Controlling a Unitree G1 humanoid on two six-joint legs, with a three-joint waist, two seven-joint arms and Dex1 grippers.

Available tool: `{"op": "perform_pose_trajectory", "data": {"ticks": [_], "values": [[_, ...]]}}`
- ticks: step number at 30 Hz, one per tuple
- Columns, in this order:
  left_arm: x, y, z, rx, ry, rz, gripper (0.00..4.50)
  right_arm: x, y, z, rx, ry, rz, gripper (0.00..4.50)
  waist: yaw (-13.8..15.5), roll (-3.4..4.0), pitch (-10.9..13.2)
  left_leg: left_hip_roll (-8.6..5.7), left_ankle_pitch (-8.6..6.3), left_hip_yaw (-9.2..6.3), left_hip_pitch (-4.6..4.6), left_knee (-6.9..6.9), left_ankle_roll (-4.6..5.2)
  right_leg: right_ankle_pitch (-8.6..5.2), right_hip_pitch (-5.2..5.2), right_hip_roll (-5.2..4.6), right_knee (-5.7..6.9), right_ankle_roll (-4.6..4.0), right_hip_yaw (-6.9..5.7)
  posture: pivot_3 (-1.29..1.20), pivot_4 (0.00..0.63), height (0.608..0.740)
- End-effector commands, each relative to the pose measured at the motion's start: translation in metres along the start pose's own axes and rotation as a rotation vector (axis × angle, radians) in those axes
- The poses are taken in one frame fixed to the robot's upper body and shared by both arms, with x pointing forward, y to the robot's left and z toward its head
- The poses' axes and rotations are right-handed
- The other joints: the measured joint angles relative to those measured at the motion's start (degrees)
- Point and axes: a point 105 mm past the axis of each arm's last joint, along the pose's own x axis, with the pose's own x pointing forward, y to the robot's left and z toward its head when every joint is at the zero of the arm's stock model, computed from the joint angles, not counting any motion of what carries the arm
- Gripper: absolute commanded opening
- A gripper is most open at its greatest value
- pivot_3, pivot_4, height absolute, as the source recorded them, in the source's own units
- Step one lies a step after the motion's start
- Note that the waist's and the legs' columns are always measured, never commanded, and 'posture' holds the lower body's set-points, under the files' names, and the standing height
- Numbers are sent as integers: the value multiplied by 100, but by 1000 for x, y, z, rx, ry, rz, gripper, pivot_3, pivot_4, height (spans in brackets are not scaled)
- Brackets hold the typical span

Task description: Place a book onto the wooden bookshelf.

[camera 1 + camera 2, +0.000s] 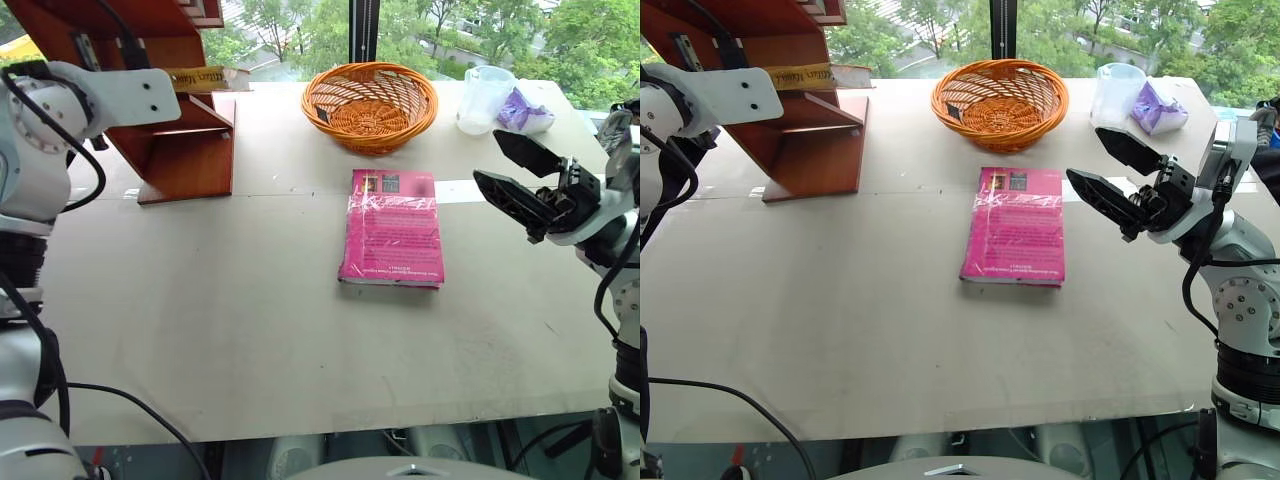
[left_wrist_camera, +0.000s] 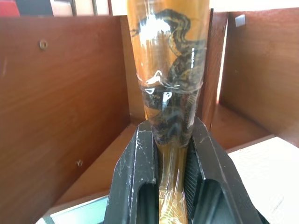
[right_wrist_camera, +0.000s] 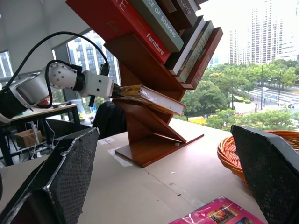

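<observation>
The thick yellow-orange book [image 3: 154,98] with its glossy wrap sits inside the wooden bookshelf [image 1: 185,160], lying along a slanted panel; I cannot tell whether it rests on it. My left gripper [image 2: 170,128] is shut on the book's edge, its black fingers [image 2: 135,163] pressed to both covers, with reddish-brown shelf walls [image 2: 60,107] on either side. The book's lettered spine [image 1: 200,78] pokes out past my left forearm. My right gripper [image 1: 490,160] hangs open and empty above the table's right side, pointing towards the shelf.
A bright pink book [image 1: 392,228] lies flat mid-table. Behind it stands an orange wicker basket [image 1: 370,105], and a clear plastic cup [image 1: 484,98] and a purple bag [image 1: 522,110] sit at the back right. Several books [image 3: 159,28] fill the shelf's upper slots.
</observation>
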Motion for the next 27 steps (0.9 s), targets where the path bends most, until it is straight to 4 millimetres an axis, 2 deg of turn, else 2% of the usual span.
{"op": "perform_pose_trajectory", "data": {"ticks": [1,4,7,13,18,21,23,25,27], "values": [[-8,4,-23,-47,79,0,1523,2,6,15,-71,-29,26,4500,0,0,0,0,0,0,0,6,0,0,0,0,3,0,2,0,150,740],[-9,10,-28,-51,96,39,3051,2,6,17,-75,-29,28,4500,23,0,0,1,0,1,-3,13,0,0,0,1,6,0,-1,0,150,740],[-12,16,-32,-53,110,82,4368,2,5,17,-75,-26,30,4500,52,0,0,2,0,0,-12,20,0,0,0,0,6,0,-9,0,150,740],[-18,13,-36,-76,127,89,4453,2,5,14,-67,-18,26,4500,63,0,0,0,0,-1,-15,21,0,0,1,-3,2,0,-7,0,150,740],[-34,21,-36,-146,122,136,4453,-1,6,14,-63,-14,20,4500,59,-1,0,1,0,-1,-15,21,0,1,0,-3,4,-1,-10,0,150,740],[-41,17,-32,-203,101,122,4453,-1,6,13,-59,-15,14,4500,57,-1,0,1,0,-3,-15,22,0,1,0,-3,4,0,-8,0,150,740],[-46,17,-27,-253,66,131,4453,-2,6,11,-52,-8,13,4500,54,-1,0,1,0,-5,-13,21,0,1,1,-3,5,0,-7,0,150,740],[-52,27,-20,-277,17,190,4453,-5,7,7,-49,12,11,4500,55,-1,0,1,0,-6,-13,22,0,1,1,-3,6,-1,-8,0,150,740],[-55,37,3,-272,-120,247,4453,-8,8,2,-46,40,10,4500,83,-2,0,1,0,-8,-15,23,0,1,1,-3,7,-1,-12,0,150,740]]}}
